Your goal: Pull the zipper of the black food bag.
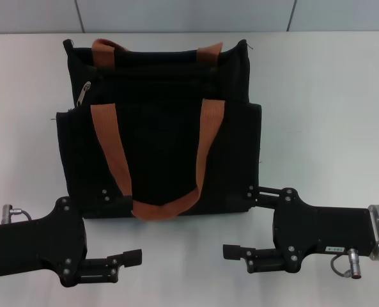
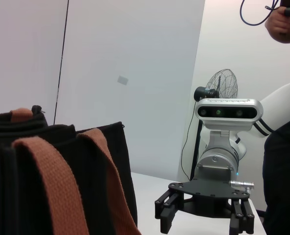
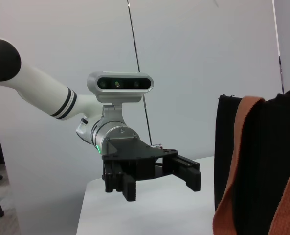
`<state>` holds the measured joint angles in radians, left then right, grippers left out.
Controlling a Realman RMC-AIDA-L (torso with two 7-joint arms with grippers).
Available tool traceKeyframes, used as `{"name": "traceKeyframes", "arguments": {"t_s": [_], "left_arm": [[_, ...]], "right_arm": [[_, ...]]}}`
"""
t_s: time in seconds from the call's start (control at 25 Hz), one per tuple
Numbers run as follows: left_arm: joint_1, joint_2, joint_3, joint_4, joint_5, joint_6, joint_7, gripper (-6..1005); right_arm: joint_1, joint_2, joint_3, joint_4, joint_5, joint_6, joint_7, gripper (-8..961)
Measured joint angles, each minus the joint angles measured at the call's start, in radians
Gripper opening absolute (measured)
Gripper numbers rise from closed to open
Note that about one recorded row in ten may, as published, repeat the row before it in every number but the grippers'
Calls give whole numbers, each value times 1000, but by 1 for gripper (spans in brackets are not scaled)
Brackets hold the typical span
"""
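Note:
The black food bag (image 1: 160, 153) stands on the white table (image 1: 330, 96), with two orange-brown loop handles (image 1: 112, 153). The zipper (image 1: 85, 91), a small silver pull tab, sits at the bag's top left corner. My left gripper (image 1: 131, 229) is open at the bag's near left corner and holds nothing. My right gripper (image 1: 237, 220) is open at the near right corner and holds nothing. The left wrist view shows the bag (image 2: 100, 166) and the right gripper (image 2: 203, 220). The right wrist view shows the bag (image 3: 267, 147) and the left gripper (image 3: 157, 181). The zipper is hidden in both wrist views.
A grey wall (image 1: 189, 14) runs along the table's far edge. In the left wrist view a person (image 2: 281, 147) stands beyond the right arm, and a fan (image 2: 225, 85) stands behind it.

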<state>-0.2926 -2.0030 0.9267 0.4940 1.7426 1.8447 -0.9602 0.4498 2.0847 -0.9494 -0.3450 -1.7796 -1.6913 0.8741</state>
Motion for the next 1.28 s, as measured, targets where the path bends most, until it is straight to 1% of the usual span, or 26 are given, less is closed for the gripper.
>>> {"name": "traceKeyframes", "arguments": {"t_s": [0.52,0.64,0.76,0.8,0.84,0.88,0.92,0.96,1.04,1.08,1.2,1.28], "left_arm": [[-1,0,-2,0,-3,3,0,809],[-9,-9,-56,0,-10,45,7,804],[-9,-9,-56,0,-10,45,7,799],[-21,-36,-137,-1,-13,80,15,798],[-21,-36,-137,-1,-13,80,15,796],[-38,-58,-199,-8,-19,120,29,795],[-38,-58,-199,-8,-19,120,29,793],[-57,-66,-234,-41,-64,156,49,792],[-57,-66,-234,-41,-64,156,49,788],[-62,-61,-249,-79,-248,160,56,787],[-55,-54,-274,-79,-319,132,47,782],[-53,-37,-307,-77,-330,76,39,779]], "right_arm": [[7,0,0,0,0,5,6,789],[7,0,0,0,0,5,6,789],[7,0,0,0,1,6,7,789],[7,0,1,0,2,6,7,789],[7,0,1,0,2,6,7,789],[8,0,1,0,2,7,7,789],[8,0,1,0,4,8,7,788],[8,0,1,0,7,9,7,788],[6,0,1,0,13,11,7,788],[4,0,1,0,14,12,7,788],[3,0,1,3,14,12,4,788],[3,0,1,7,14,12,3,788]]}}
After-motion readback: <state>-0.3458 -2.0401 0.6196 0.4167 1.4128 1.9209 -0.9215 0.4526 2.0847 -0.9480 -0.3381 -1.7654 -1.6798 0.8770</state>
